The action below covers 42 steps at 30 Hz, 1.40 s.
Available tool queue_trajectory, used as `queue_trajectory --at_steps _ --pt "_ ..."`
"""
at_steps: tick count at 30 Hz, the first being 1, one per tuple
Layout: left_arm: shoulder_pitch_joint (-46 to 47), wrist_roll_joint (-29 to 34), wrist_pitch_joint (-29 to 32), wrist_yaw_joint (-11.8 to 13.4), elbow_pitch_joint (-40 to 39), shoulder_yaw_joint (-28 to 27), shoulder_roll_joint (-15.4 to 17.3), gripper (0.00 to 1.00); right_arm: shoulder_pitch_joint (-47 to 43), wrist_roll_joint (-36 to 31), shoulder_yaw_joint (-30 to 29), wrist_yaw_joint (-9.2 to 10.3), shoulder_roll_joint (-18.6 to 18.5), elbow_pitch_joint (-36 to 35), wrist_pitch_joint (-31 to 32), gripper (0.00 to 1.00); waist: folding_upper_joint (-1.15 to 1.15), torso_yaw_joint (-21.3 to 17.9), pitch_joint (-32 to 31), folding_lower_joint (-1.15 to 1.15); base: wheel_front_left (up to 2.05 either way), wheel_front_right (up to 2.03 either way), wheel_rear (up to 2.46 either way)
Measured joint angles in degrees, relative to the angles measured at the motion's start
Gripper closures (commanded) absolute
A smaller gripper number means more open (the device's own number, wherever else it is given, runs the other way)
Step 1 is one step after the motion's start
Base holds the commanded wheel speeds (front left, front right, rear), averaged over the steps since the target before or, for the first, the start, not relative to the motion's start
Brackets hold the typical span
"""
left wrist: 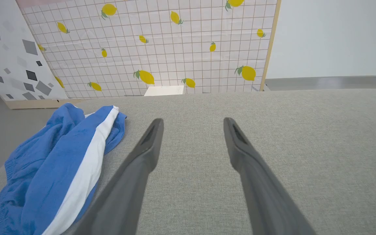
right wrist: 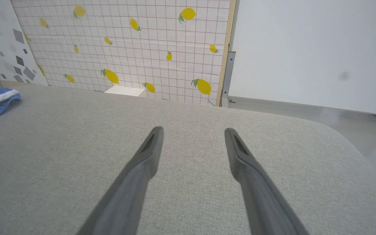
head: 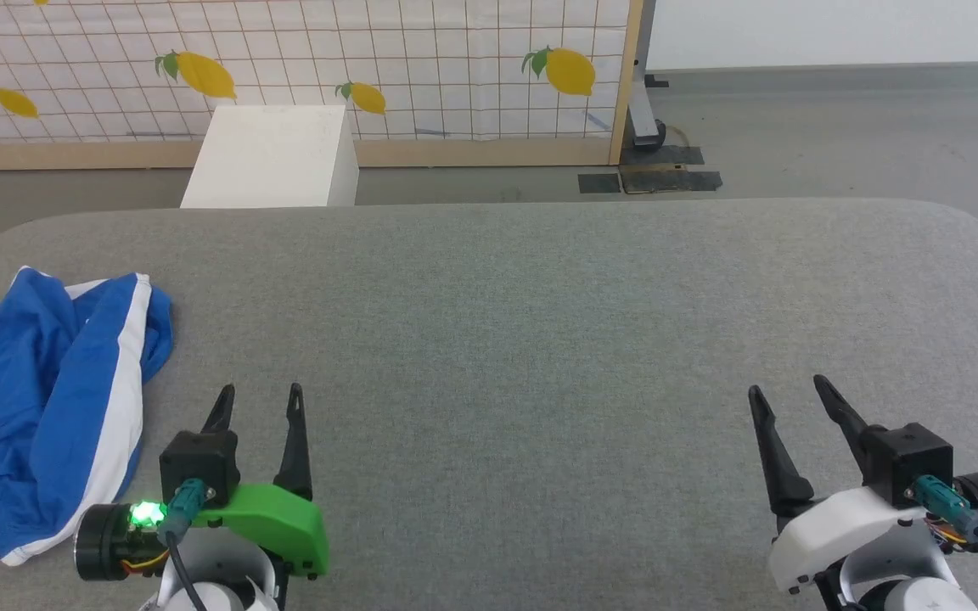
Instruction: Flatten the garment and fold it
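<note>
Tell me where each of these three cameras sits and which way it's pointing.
Head view: on the robot's head, looking forward and down at the grey padded surface; left gripper and right gripper, both open, at the bottom, the garment at left.
Left wrist view: on the left wrist, looking along its spread fingers toward the lemon panel.
Right wrist view: on the right wrist, looking along its spread fingers toward the same panel.
Shared: both wrist views catch the garment at left and the white box.

No lettering legible anywhere.
The crumpled royal-blue soft shorts with a white side stripe show plain cloth on every visible fold; the white grid-lined backdrop panel carries printed yellow lemons, no words or numbers.
</note>
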State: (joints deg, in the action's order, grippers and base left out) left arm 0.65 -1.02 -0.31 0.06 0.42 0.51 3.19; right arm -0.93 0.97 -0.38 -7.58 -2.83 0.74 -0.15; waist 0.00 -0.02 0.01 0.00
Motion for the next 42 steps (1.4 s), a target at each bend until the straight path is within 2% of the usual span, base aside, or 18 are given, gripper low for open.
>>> queue_trajectory --at_steps 17,42 --pt "0.00 -0.59 -1.88 0.10 0.92 -0.01 0.00 0.00 -0.23 2.40 -0.53 0.00 0.00 1.52 -2.01 0.00 0.00 1.74 0.07 0.00 0.00 0.00 0.00" --pt "-0.03 -2.10 -5.05 0.60 2.32 -0.34 0.00 0.00 -0.32 5.48 -0.10 0.00 0.00 4.83 -5.12 0.00 0.00 11.52 0.39 0.00 0.00 0.00 0.00"
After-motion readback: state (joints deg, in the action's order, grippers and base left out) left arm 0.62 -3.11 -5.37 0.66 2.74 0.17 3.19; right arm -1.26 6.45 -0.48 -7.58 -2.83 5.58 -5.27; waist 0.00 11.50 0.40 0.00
